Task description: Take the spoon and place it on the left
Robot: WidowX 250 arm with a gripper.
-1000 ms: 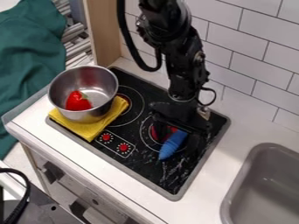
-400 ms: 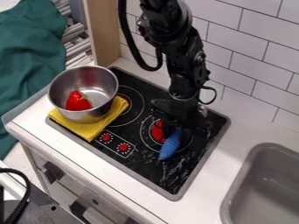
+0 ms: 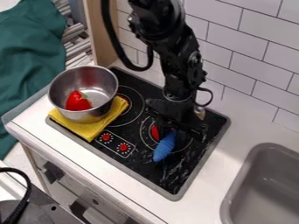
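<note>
In the camera view, the gripper is seen low over the right-hand half of the stovetop, at the upper end of a blue ribbed thing. By the task this is taken for the spoon, though no clear spoon shape can be made out. It is seen between the stovetop's front and back edges, nearer the right edge than the left corner. Whether the jaws are clenched, released or grasping it cannot be told.

Metal pot on yellow cloth, red pepper inside. Black tool low over black stove, blue ribbed thing at its tip. White surface around stove; gray sink lower right, green fabric upper left.
</note>
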